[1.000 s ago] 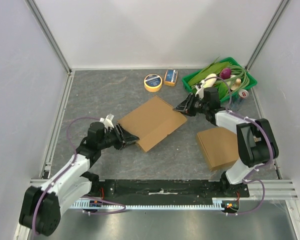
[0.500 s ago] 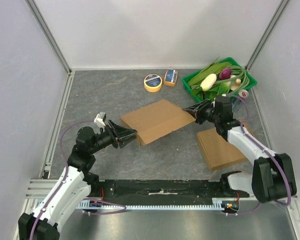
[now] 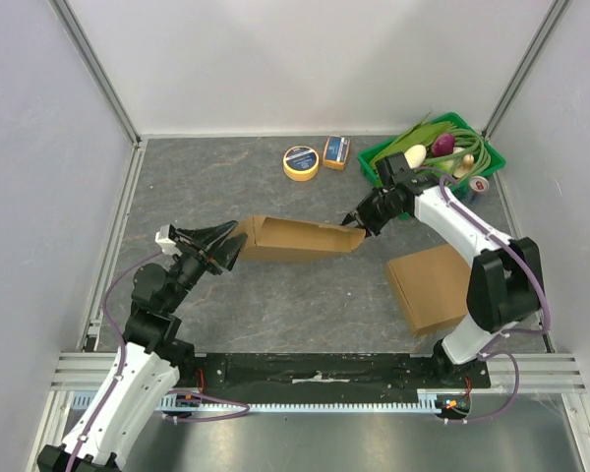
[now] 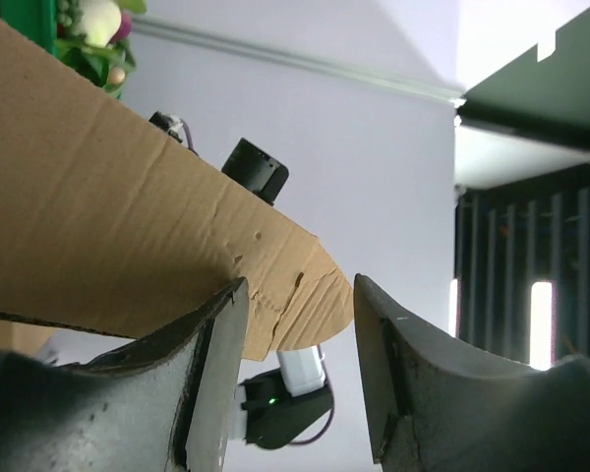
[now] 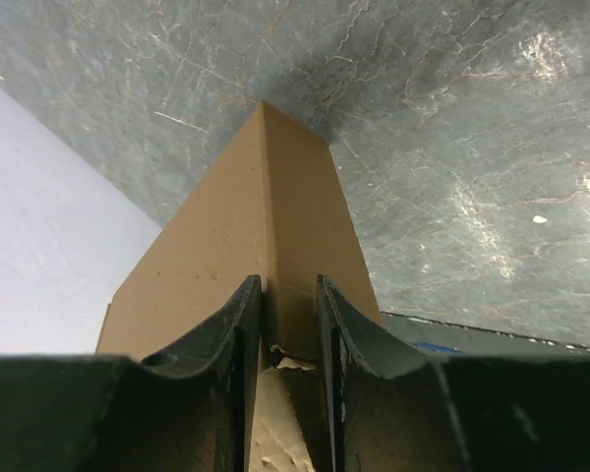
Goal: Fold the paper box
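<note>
Spanning the middle of the mottled grey table (image 3: 275, 187), the brown corrugated box (image 3: 295, 239) ran as a long, narrow, part-opened sleeve between the arms, with bare table in front and behind. The right gripper (image 3: 359, 220) pinched its creased right end tight. The left gripper (image 3: 230, 244) stood with jaws apart around the rounded left corner, one finger clear of the card.

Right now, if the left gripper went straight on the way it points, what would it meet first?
The cardboard box: its corner sits between the left gripper's open fingers, though depth is unclear.
</note>
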`<control>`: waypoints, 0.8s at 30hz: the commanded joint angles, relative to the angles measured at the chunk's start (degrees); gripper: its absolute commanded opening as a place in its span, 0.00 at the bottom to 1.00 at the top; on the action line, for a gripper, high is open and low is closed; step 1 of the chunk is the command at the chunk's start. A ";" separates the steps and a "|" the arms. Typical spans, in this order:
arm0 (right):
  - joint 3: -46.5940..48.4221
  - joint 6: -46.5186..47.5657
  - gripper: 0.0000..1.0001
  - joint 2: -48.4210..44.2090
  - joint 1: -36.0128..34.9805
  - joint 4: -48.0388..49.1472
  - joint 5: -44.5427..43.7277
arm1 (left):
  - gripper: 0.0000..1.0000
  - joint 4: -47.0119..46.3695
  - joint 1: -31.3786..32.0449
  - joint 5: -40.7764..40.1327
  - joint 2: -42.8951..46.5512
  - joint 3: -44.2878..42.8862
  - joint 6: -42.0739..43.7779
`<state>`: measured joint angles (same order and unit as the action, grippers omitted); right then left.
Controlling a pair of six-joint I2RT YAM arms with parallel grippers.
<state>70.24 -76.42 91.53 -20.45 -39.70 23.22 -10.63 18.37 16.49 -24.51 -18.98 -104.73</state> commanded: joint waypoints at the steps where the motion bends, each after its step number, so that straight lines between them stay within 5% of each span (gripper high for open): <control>1: 12.72 0.84 0.34 2.95 -5.48 -12.40 9.83 | 0.56 6.50 1.49 1.71 -1.33 3.94 -7.23; 24: 28.37 -4.17 0.37 17.89 -9.26 -9.96 4.37 | 0.58 -1.14 1.41 -8.93 -9.15 14.41 -14.98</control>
<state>95.72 -76.14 106.04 -22.61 -52.27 15.09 -20.36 17.56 -1.19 -29.56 -8.10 -115.68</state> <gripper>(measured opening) 0.371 0.563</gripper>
